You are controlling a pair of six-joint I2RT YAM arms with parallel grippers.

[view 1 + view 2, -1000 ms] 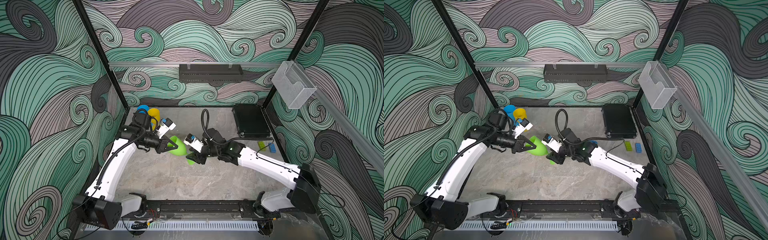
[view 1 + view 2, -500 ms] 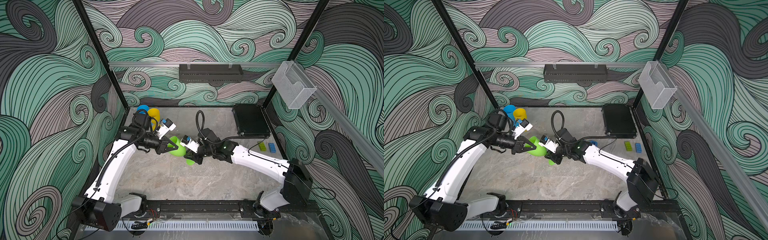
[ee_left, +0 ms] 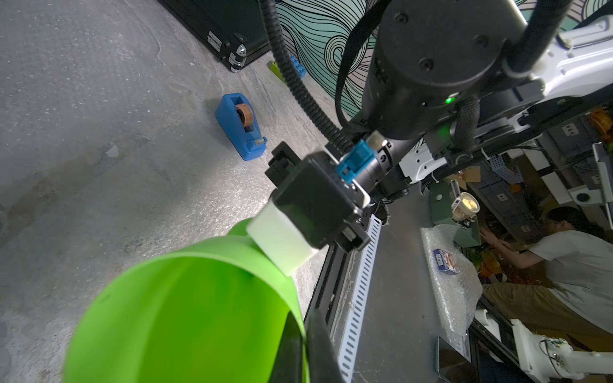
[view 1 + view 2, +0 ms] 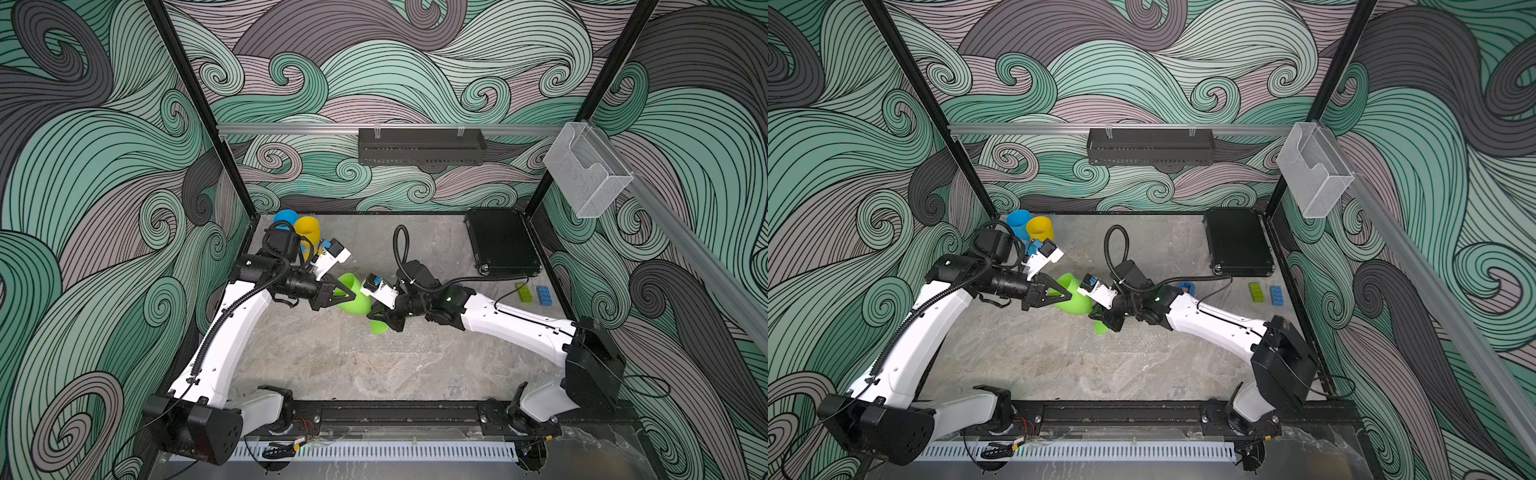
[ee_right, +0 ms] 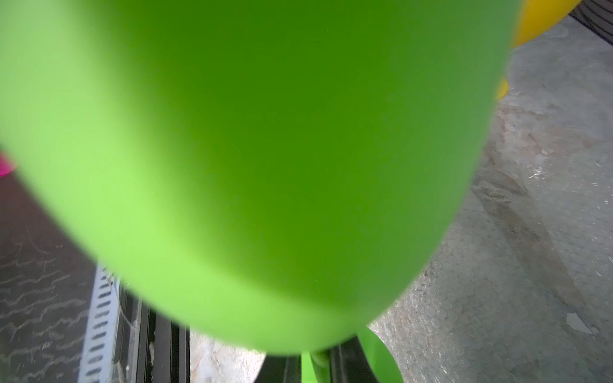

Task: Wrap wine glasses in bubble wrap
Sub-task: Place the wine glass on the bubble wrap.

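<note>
Filling the right wrist view, the green plastic stemmed goblet [image 5: 265, 149] blurs out nearly everything else; only its stem shows clearly, clamped between the black fingers of the right gripper [image 5: 315, 368]. The left gripper [image 4: 353, 296] pinches the goblet's rim, holding it tilted over the clear bubble wrap sheet [image 5: 464, 315], which is barely visible on the grey stone-look table [image 4: 374, 374]. The blue plastic goblet [image 4: 285, 216] and the yellow plastic goblet [image 4: 306, 226] stand half hidden behind the left arm, by the swirl-patterned back wall [image 4: 395, 83].

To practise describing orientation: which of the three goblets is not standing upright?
The green goblet, tilted, its rim pinched by the left end effector; the blue goblet and yellow goblet stand upright together at the back.
</note>
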